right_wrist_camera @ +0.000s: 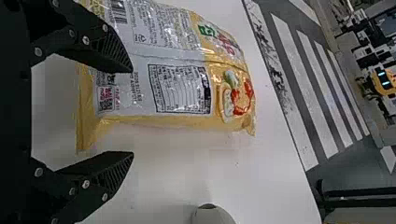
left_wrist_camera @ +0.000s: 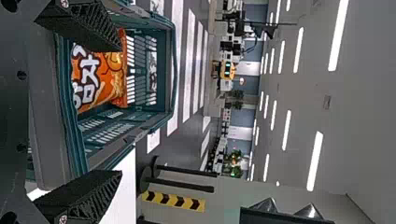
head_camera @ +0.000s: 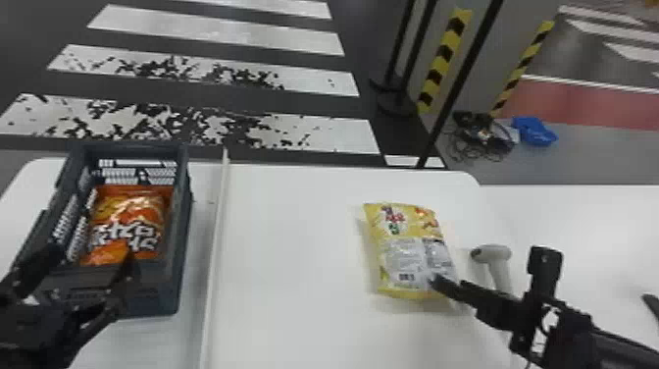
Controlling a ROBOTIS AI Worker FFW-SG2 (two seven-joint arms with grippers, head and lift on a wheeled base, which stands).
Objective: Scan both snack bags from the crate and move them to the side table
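1. Head view: shows left gripper (head_camera: 94, 252) over the near end of the crate (head_camera: 182, 245), spread wide and grasping nothing.
2. Also shows orange bag (head_camera: 130, 216) inside that crate, printed face up, toward the robot's left on the white table (head_camera: 294, 245).
3. Right of the crate, has a pale strip (head_camera: 218, 235) running lengthwise, then yellow bag (head_camera: 407, 245) flat on the table, back label up.
4. Shows right gripper (head_camera: 489, 265) beside the yellow bag's near right corner, released and empty, with scanner (head_camera: 494, 254) lying just right of the bag.
5. Left wrist view: shows one finger (left_wrist_camera: 88, 23) partly in front of the orange bag. Cannot tell about contact.
6. Right wrist view: shows one finger (right_wrist_camera: 105, 44) overlapping the yellow bag, the other (right_wrist_camera: 100, 179) clear of it.
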